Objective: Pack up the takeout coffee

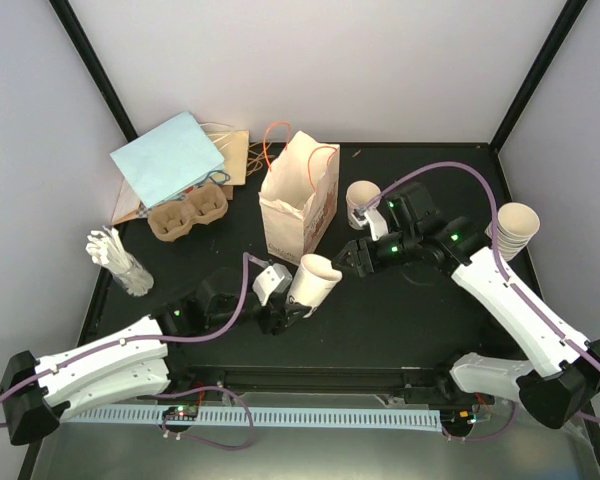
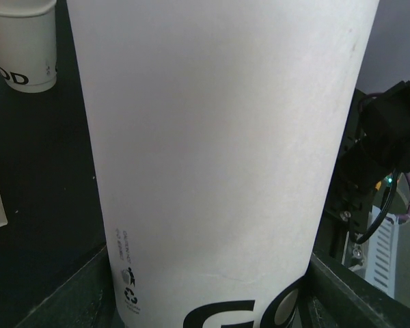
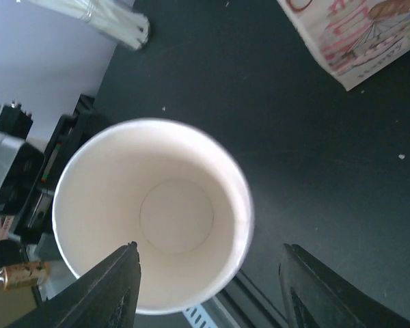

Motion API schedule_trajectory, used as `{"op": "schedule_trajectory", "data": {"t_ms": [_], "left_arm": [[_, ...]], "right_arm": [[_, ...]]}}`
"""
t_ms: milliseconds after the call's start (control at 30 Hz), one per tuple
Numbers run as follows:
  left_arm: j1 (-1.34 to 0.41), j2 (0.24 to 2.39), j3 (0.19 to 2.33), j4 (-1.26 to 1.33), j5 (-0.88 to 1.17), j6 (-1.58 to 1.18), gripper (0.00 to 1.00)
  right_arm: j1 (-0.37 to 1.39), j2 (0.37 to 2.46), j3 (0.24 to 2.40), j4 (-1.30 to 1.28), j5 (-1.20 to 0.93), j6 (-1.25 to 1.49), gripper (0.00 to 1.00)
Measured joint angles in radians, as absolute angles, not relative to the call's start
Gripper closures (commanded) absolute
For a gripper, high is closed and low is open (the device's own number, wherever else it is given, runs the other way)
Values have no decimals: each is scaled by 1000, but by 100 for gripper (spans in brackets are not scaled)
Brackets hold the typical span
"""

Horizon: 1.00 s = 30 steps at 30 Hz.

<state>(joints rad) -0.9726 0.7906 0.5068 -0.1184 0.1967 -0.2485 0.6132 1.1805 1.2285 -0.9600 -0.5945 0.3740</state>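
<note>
Handing the paper cup (image 1: 315,281) from one arm to the other is judged to be the step in hand; the cup is carried tilted above the black table (image 1: 420,320), near the front of the printed paper bag (image 1: 302,200), with its open mouth turned toward the right gripper (image 3: 209,249); no lid is seen on it. The left gripper (image 1: 292,303) is closed around the cup's lower body; in the left wrist view the white wall fills the space between the two dark fingers (image 2: 68,301). The right gripper is about half open and holds nothing; in the right wrist view one finger overlaps the edge of the cup's rim while the other stands clear to the side. For a clean take, the right jaws should be centred across the upper wall before being closed; the paper wall is probably dented by a hard squeeze, so light pressure is advised; the left grip should be released only once the right one is secure. A second open cup (image 1: 362,198) stands just behind the right gripper and should not be knocked; the moulded pulp tray (image 1: 187,214) lies well apart at the far left; a stack of cups (image 1: 515,230) is seen at the right side.
</note>
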Motion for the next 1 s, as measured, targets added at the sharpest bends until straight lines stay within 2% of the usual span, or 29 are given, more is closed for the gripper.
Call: {"op": "schedule_trajectory", "data": {"t_ms": [167, 333, 633, 800, 933, 1000], "left_arm": [[-977, 779, 506, -131, 203, -238, 31], [-979, 768, 503, -134, 203, -234, 31], [-989, 767, 500, -134, 203, -219, 31], [-997, 781, 500, -133, 203, -215, 31], [-1004, 803, 500, -133, 202, -212, 30], [-1010, 814, 500, -133, 201, -210, 27]], "right_arm": [[605, 1182, 1228, -924, -578, 400, 46], [605, 1216, 1225, -913, -587, 399, 56], [618, 1286, 1195, -932, -611, 368, 60], [632, 1295, 1179, -931, -614, 357, 71], [634, 1303, 1159, -929, -616, 350, 86], [634, 1304, 1158, -928, -615, 347, 90]]}}
